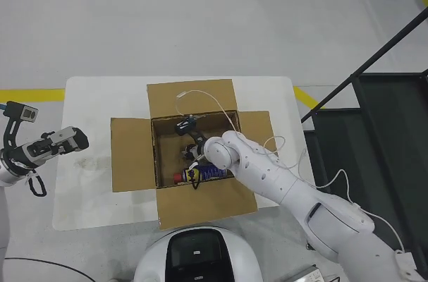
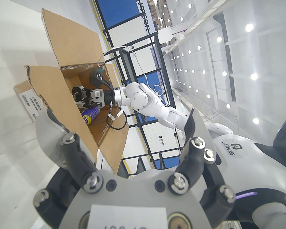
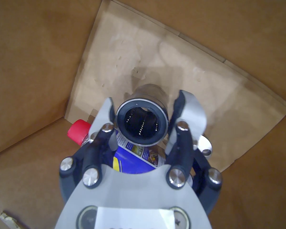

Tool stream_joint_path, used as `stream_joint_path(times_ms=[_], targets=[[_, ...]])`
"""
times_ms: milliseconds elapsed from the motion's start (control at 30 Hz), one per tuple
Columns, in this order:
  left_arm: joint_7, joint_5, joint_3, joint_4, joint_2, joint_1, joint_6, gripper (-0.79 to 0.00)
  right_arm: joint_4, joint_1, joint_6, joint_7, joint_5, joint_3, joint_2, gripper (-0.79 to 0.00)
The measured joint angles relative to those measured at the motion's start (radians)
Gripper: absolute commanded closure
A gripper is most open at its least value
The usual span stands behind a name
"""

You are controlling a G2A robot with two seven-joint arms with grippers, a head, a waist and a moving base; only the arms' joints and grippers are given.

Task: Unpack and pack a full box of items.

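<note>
An open cardboard box point(image 1: 132, 155) stands in the middle of the white table point(image 1: 94, 106). My right gripper point(image 3: 145, 106) is down inside it, closing on a metal linear bearing point(image 3: 141, 125) with a black end ring. In the left wrist view the same right gripper point(image 2: 82, 96) and bearing point(image 2: 76, 94) show inside the box point(image 2: 62, 91). Under them lies a blue spray can point(image 3: 133, 160) with a red cap point(image 3: 78, 129), also in the top view as the spray can point(image 1: 199, 174). My left gripper point(image 1: 80, 139) hangs open and empty over the table's left edge.
A silver flanged part point(image 3: 205, 146) lies on the box floor beside the can. All four box flaps are folded outward. A white cable point(image 1: 199, 95) trails over the far flap. A dark metal staircase point(image 1: 383, 120) stands right of the table.
</note>
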Motion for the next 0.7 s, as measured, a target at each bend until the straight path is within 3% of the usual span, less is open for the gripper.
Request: stream_joint_path(times_ms=[333,700], targets=[[0.0,0.0,0.0,0.0,0.0,0.0,0.0,-0.785,-0.172,-0.06,0.043,0.042,-0.084,0.074,0.032,0.0],[0.0,0.0,0.0,0.0,0.0,0.0,0.0,-0.785,-0.492,-0.23,-0.039,0.179,-0.143,0.305,0.126,0.0]])
